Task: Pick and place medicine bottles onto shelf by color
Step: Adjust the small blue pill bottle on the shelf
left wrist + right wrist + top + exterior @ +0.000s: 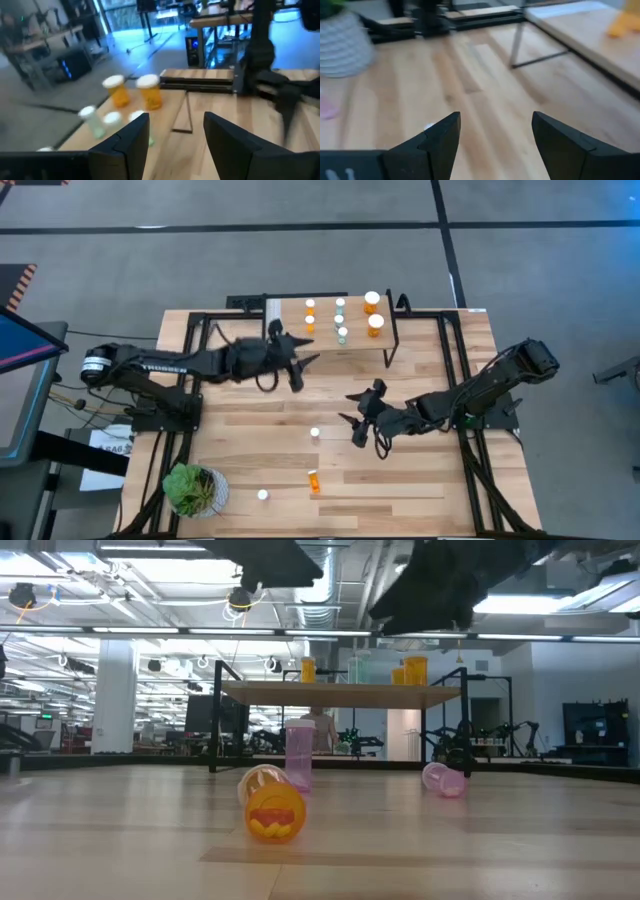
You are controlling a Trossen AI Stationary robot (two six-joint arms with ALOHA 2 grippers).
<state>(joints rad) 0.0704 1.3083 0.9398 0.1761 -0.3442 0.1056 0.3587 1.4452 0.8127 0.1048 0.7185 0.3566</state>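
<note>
The shelf (330, 345) stands at the table's far middle and carries two small orange bottles (309, 315), three pale green ones (341, 320) and two wider orange ones (374, 313), all upright on their bases. On the tabletop a pink bottle (299, 755) stands upright, an orange bottle (272, 808) lies on its side, and another pink bottle (443, 780) lies on its side. My left gripper (175, 145) hovers open and empty near the shelf's near left corner. My right gripper (495, 140) hovers open and empty over the table's middle, right of the upright pink bottle.
A green potted plant (195, 490) in a white pot stands at the near left corner. Black frame rails (455, 380) run along the table's sides. Bare tabletop (260, 440) lies between the two arms and the loose bottles.
</note>
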